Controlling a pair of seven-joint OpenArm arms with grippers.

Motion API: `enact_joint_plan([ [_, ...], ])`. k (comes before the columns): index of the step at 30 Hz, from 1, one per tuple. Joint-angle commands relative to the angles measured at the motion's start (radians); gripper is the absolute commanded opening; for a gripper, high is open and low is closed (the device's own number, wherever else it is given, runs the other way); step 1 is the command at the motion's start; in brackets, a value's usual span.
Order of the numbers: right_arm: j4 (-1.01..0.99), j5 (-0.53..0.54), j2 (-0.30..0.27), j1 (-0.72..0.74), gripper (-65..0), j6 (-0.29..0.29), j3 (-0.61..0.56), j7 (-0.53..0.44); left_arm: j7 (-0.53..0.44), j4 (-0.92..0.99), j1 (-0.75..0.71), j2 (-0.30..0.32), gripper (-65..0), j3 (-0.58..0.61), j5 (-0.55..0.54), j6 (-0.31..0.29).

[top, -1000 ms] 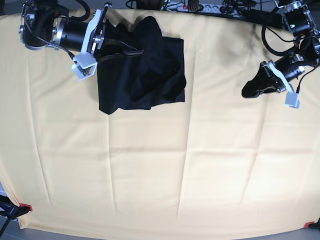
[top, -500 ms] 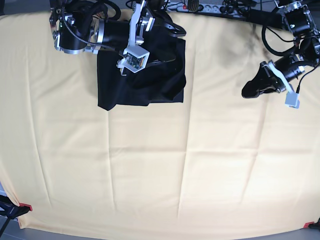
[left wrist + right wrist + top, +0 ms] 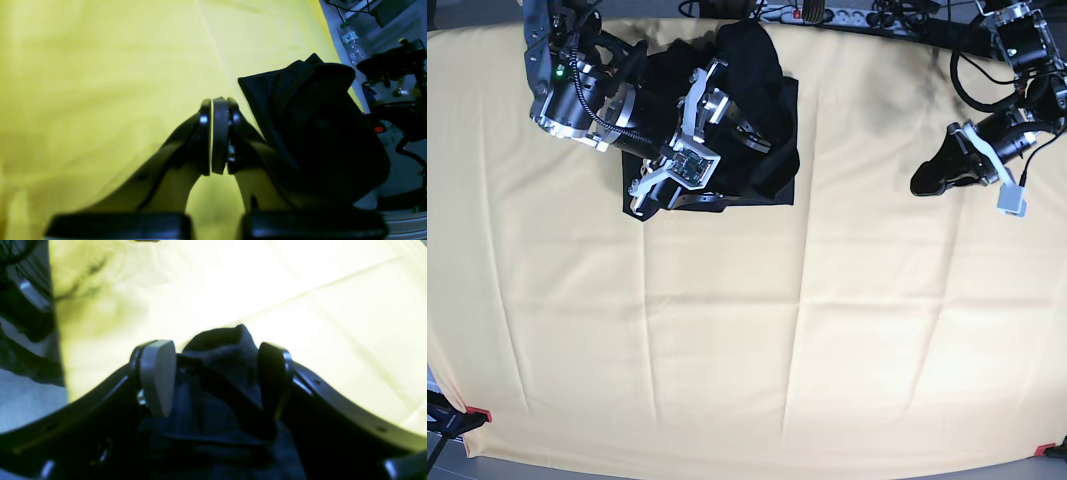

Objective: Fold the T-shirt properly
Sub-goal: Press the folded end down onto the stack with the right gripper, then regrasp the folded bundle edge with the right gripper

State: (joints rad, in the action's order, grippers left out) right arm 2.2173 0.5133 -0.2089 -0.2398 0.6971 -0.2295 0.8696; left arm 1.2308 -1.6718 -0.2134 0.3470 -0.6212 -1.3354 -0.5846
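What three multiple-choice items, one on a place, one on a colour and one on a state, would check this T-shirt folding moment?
1. Where does the T-shirt lie in the base view?
A. near the far edge, left of centre
B. at the near right corner
C. in the middle of the cloth

2. What colour is the tablecloth?
A. white
B. yellow
C. blue

3. How do the jaws of the two grippers stand?
A. both open
B. left open, right shut
C. left shut, right open

Answers:
1. A, since the base view shows the black fabric bunched by the top edge, left of centre.
2. B, since yellow cloth fills all three views.
3. C, since the left gripper has its pads pressed together over bare cloth, while the right gripper stands with its pads wide apart over dark fabric.
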Motion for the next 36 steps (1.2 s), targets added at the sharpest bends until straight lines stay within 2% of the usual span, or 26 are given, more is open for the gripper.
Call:
enact_joint_plan([
  [1, -0.006, 0.004, -0.003, 0.011, -24.5, 0.001, 0.001, -0.029, -0.019, -0.015, 0.006, 0.016, -62.0, -0.006, -0.024, -0.007],
  [6, -0.119, 0.009, -0.002, 0.063, -24.9, 0.001, 0.000, -0.060, -0.018, -0.015, 0.006, 0.016, -62.0, -0.006, -0.024, -0.007],
  [8, -0.167, 0.009, -0.002, 0.097, -29.3, 0.001, 0.000, -0.069, -0.018, -0.015, 0.006, 0.016, -61.9, -0.006, -0.024, -0.007],
  [10, -0.194, 0.017, -0.002, 0.122, -41.5, 0.001, 0.000, -0.070, -0.018, -0.015, 0.006, 0.016, -61.9, -0.006, -0.024, -0.007],
  [13, -0.197, 0.068, -0.001, 0.130, -64.9, 0.001, 0.000, -0.072, -0.019, -0.015, 0.006, 0.016, -61.9, -0.006, -0.024, -0.007],
  [17, -0.197, 0.100, 0.016, 0.130, -65.0, 0.001, 0.000, -0.130, -0.019, -0.015, 0.006, 0.016, -62.0, -0.006, -0.024, -0.007],
  [20, -0.197, 0.091, 0.072, 0.130, -65.0, 0.001, 0.000, -0.137, -0.018, -0.015, 0.006, 0.016, -61.9, -0.006, -0.024, -0.007],
  [24, -0.212, 0.023, 0.142, 0.153, -65.0, 0.001, -0.034, -0.152, -0.018, -0.015, 0.006, 0.016, -61.9, -0.006, -0.024, -0.007],
  [27, -0.274, -0.031, 0.163, 0.202, -65.0, 0.001, -0.086, -0.159, -0.018, -0.015, 0.005, 0.016, -61.9, -0.006, -0.024, -0.007],
  [32, -0.435, -0.082, 0.165, 0.286, -64.1, 0.001, -0.161, -0.200, -0.018, -0.015, 0.006, 0.016, -62.0, -0.006, -0.024, -0.007],
  [33, -0.462, -0.087, 0.165, 0.304, -57.7, -0.012, -0.172, -0.215, -0.019, -0.015, 0.006, 0.016, -62.0, -0.006, -0.024, -0.007],
  [36, -0.482, -0.088, 0.165, 0.353, -32.5, -0.027, -0.185, -0.216, -0.019, -0.015, 0.006, 0.016, -62.0, -0.006, -0.024, -0.007],
])
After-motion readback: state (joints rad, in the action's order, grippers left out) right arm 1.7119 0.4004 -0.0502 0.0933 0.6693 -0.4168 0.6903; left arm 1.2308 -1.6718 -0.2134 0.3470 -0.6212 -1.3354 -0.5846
